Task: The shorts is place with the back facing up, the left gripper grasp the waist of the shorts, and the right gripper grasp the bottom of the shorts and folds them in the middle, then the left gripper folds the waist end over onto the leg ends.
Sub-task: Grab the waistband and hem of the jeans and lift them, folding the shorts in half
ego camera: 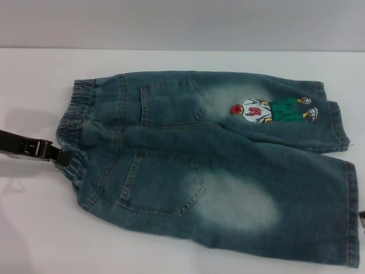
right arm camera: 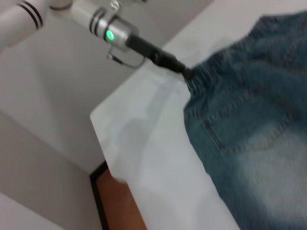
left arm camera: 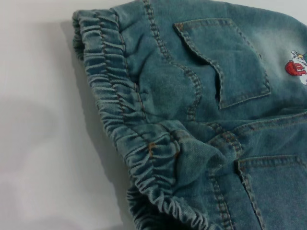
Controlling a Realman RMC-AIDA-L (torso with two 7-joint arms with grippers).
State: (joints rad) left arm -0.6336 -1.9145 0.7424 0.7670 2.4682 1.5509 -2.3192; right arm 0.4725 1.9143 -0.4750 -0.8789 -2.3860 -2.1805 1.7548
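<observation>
Two folds are still to come: the shorts (ego camera: 217, 165) lie spread flat on the white desk (ego camera: 34, 228), back pockets up, waist (ego camera: 77, 131) at nine o'clock and leg hems (ego camera: 351, 211) at three o'clock, the cartoon patch (ego camera: 268, 110) on the far leg toward one o'clock. Only the first grasp looks under way. The left end effector (ego camera: 59, 155) comes in from nine o'clock and meets the ruffled waistband; the band bunches there, so it seems pinched on it. The right end effector is barely visible at the three o'clock edge by the hems, and I cannot tell its state.
</observation>
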